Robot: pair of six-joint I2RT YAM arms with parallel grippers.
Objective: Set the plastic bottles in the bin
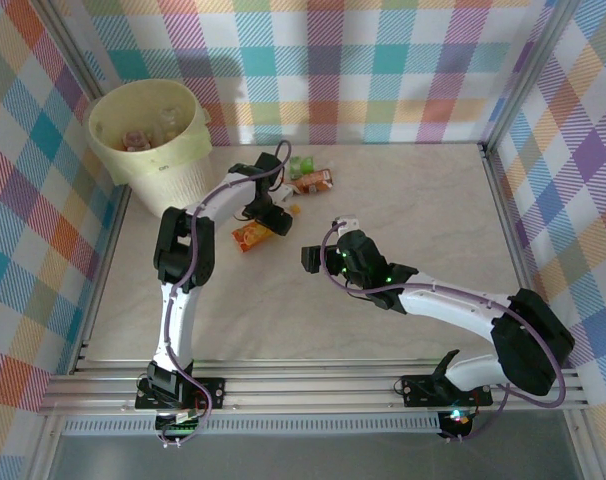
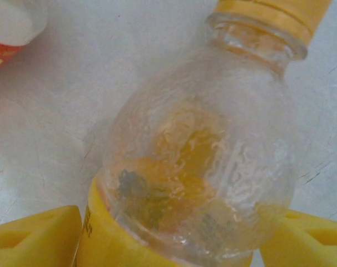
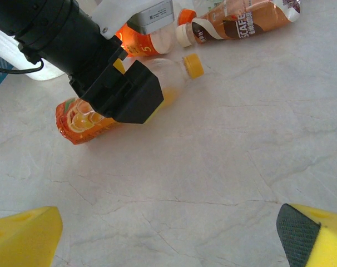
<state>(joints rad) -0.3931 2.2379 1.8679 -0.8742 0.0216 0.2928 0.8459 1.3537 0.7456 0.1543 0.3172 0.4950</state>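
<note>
L gripper [image 2: 171, 236] is straddling the orange-label bottle [image 2: 202, 139] mid-table, grip unclear; R gripper [image 3: 168, 239] is hanging wide. Pinching that round shoulder is prob. risking squirt-out.

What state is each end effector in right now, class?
Left end effector: straddles the clear plastic bottle with yellow cap; grip cannot be told.
Right end effector: open, empty.
</note>
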